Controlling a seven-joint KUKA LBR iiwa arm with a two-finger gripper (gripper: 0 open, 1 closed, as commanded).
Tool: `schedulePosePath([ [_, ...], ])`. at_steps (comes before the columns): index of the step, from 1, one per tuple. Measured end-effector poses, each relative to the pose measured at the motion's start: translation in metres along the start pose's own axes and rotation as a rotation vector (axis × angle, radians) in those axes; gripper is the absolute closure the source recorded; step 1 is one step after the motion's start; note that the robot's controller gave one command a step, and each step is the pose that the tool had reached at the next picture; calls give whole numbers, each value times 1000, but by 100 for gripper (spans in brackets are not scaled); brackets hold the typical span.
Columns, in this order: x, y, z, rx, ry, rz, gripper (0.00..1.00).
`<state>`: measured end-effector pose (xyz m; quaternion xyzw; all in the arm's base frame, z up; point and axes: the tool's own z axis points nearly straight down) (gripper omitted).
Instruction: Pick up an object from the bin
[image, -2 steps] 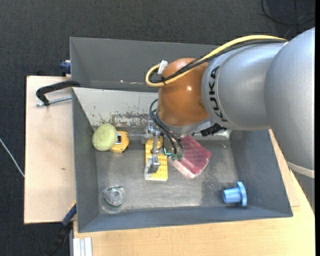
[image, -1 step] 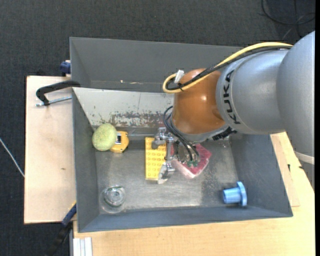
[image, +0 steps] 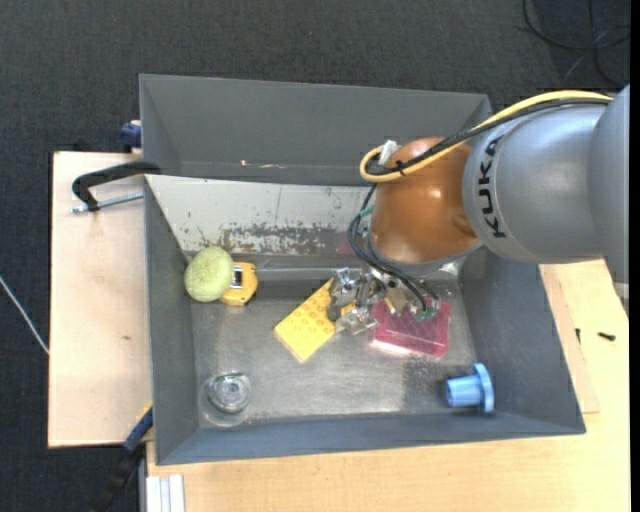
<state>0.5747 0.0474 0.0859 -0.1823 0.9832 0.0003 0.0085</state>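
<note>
My gripper (image: 352, 300) is down near the middle of the bin floor, beneath the orange wrist cover. Its metal fingertips sit at the right edge of a flat yellow studded plate (image: 306, 325) that lies tilted on the floor. Just to the right of the gripper lies a pink translucent flat piece (image: 412, 332), partly under the wrist. Whether anything sits between the fingers is hidden.
A pale green ball (image: 208, 274) rests at the back left, touching a yellow tape measure (image: 239, 284). A clear round cup (image: 227, 392) stands at the front left. A blue plastic spool (image: 469, 388) lies at the front right.
</note>
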Motion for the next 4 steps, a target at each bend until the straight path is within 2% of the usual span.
schedulePosePath([
  [1, 0, 0, 0, 0, 0, 0, 100],
  [2, -1, 3, -42, -5, 17, -20, 100],
  [3, 1, 1, -111, -4, 13, -68, 100],
  [4, 2, -14, -134, 0, 5, -60, 100],
])
